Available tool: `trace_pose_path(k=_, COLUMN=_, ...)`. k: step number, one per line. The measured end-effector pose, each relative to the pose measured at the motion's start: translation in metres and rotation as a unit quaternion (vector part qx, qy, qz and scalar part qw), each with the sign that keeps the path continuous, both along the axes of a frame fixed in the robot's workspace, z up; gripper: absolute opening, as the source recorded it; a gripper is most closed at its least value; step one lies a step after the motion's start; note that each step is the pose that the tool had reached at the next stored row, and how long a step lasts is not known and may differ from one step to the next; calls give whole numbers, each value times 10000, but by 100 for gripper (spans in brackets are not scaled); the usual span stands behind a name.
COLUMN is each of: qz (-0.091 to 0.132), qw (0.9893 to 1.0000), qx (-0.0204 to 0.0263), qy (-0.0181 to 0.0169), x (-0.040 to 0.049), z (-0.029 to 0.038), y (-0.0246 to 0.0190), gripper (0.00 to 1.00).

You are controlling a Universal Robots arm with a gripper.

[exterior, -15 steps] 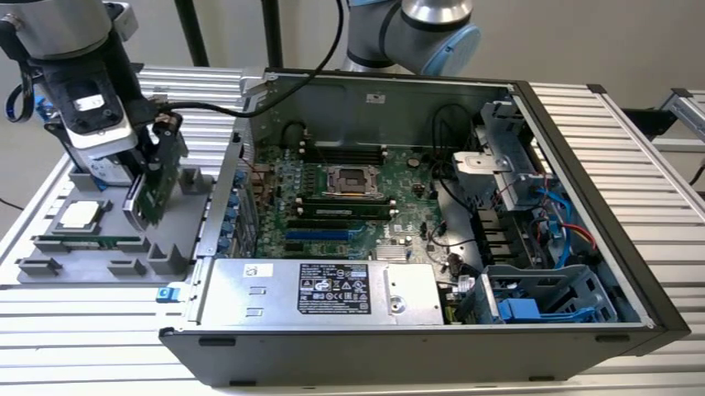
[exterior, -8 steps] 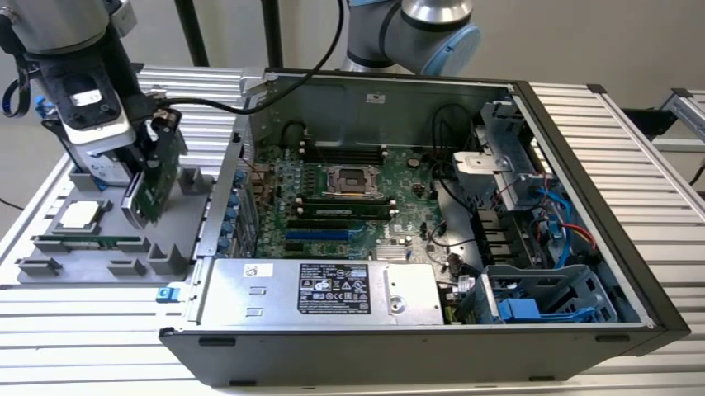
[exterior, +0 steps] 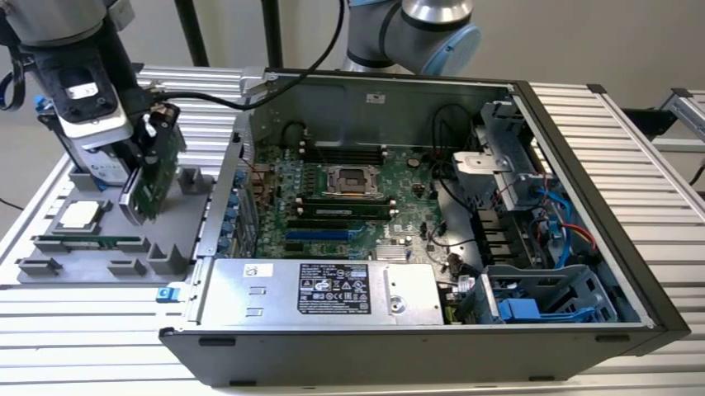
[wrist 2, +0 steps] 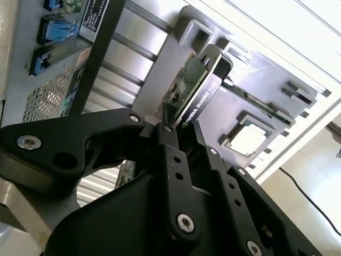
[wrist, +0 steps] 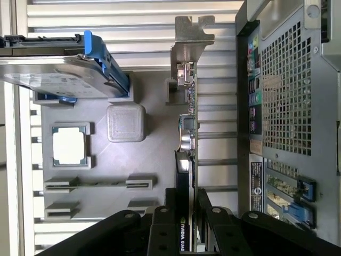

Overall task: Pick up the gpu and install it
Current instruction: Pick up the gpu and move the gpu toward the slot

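The gpu (exterior: 152, 175), a green card with a black cooler, stands on edge and slightly tilted over the grey parts tray (exterior: 78, 276) at the exterior view's left, outside the open computer case (exterior: 573, 165). My gripper (exterior: 145, 136) is shut on its upper edge. In both wrist views the black fingers (wrist 2: 169, 154) clamp the gpu (wrist 2: 198, 88) from both faces. Its silver end bracket (wrist: 189, 37) points away from the gripper (wrist: 186, 213). I cannot tell whether the card's lower edge touches the tray.
On the tray lie a processor chip (exterior: 79, 214), a long memory stick (exterior: 88, 243) and a blue-framed hard drive (wrist: 64, 74). Inside the case are the motherboard (exterior: 414, 198) with its blue slots (exterior: 319, 233) and the power supply (exterior: 319, 289). The case wall (exterior: 226, 198) stands close beside the gpu.
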State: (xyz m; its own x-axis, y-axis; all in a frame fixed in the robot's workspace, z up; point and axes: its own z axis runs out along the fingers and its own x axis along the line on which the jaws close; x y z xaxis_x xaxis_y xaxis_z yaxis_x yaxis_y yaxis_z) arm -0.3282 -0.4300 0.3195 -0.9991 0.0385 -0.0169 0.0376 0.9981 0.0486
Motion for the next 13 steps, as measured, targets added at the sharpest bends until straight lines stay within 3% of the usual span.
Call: trace_pose_path(k=13, qz=0, qw=10000, qx=0, qy=0, x=0, z=111, y=0, gripper=0)
